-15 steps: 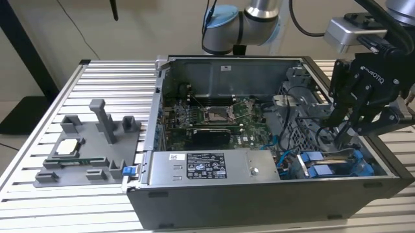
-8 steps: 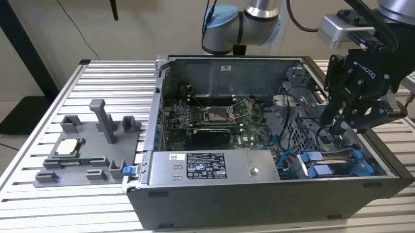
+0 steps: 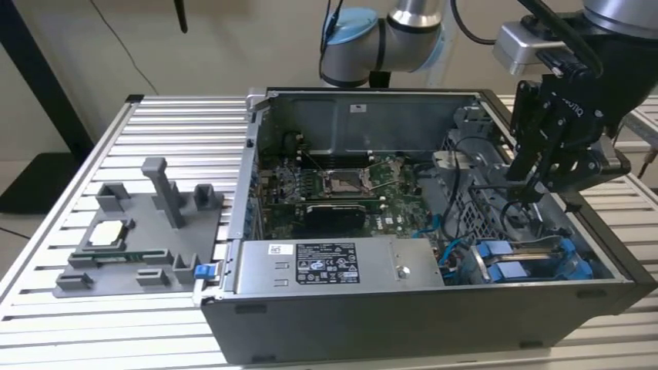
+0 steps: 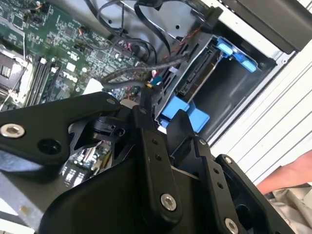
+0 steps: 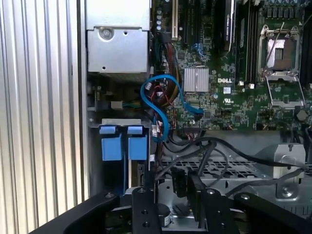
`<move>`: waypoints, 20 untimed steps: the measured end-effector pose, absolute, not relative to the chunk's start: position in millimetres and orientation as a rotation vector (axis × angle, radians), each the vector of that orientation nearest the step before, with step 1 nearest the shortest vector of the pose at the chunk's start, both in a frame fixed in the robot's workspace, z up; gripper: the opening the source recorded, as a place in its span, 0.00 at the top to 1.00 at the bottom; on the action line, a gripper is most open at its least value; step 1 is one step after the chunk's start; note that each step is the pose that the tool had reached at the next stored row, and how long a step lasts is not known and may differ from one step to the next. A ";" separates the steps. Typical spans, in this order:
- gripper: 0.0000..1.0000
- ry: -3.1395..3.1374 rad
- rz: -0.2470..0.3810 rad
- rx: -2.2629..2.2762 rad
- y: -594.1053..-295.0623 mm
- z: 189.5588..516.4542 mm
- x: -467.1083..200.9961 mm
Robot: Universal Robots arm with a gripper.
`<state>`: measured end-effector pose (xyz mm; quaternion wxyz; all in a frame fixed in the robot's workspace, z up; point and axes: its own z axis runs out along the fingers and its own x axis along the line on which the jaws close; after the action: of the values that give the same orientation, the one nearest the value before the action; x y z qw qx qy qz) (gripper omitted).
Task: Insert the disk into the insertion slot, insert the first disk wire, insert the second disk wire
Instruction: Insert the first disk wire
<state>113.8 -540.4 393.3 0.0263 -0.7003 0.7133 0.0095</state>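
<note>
Over the case's (image 3: 411, 324) drive corner, exterior view: claw (image 3: 522, 189) hangs among black cables (image 3: 483, 166), blue carriers (image 3: 514, 270) below. Second wrist view: disk (image 4: 192, 78) seated in the slot (image 4: 234, 90), fingers (image 4: 146, 114) apart, just beside it. First wrist view: claw (image 5: 170, 183) spread, possibly around a dark plug (image 5: 178, 178); hard to tell.

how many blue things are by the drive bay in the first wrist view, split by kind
blue carrier fronts: 2
blue cable: 1
total: 3
</note>
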 end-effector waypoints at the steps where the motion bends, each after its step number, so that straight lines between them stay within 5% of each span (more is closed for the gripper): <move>1: 0.00 2.201 0.024 -2.161 -539.2 392.4 113.3; 11: 0.00 2.191 -0.005 -2.152 -538.1 385.9 107.9; 12: 1.00 2.189 -0.007 -2.151 -538.0 385.3 107.7; 20: 1.00 2.183 -0.020 -2.145 -537.7 384.3 107.3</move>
<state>107.3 -537.7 384.3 0.0405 -0.7003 0.7127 -0.0064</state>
